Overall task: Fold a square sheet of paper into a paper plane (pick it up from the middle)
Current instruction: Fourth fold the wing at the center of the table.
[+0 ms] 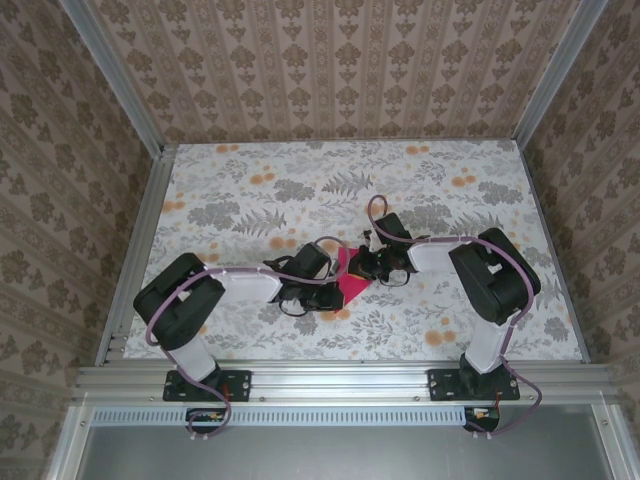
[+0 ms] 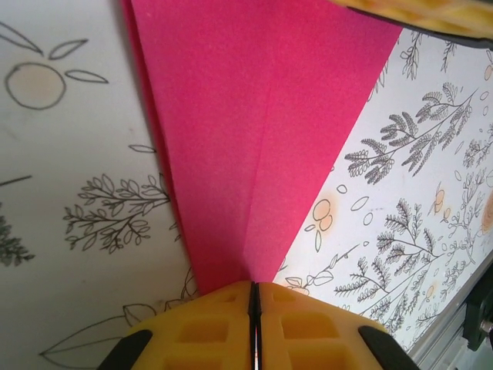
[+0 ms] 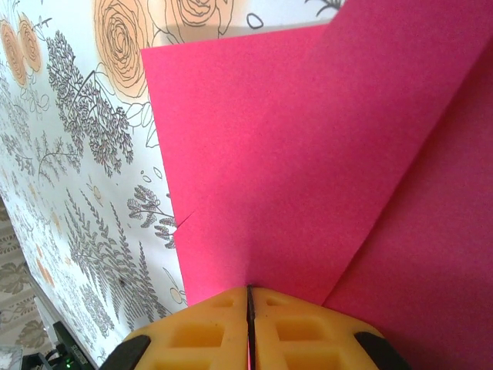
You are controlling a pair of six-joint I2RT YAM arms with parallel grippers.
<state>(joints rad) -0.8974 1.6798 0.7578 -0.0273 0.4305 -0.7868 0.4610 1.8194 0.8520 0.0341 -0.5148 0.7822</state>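
Both grippers are closed and press on top of the same pink paper (image 1: 352, 288), one from each side. At the left gripper (image 2: 254, 289) the two yellow fingers (image 2: 216, 312) are pressed together with only a thin slit between them, and the narrow end of the paper runs under the fingertips. From there the paper widens away from the fingers, and a centre crease runs straight ahead of the slit. At the right gripper (image 3: 249, 291) the fingers are together in the same way and press on top of the paper, in from its edge. Ahead of it lies one flat layer, and to its right a second layer overlaps the first along a slanted fold. Under the paper is the table (image 1: 480, 330) with the flower print. Seen from above, the two grippers face each other closely, with the paper between them.

I think the paper is held down at two opposite places so that it cannot slide or turn while a fold is formed. The left gripper sits on the crease line, probably to keep both halves aligned. The sheet is partly folded, but the plane is not yet finished.
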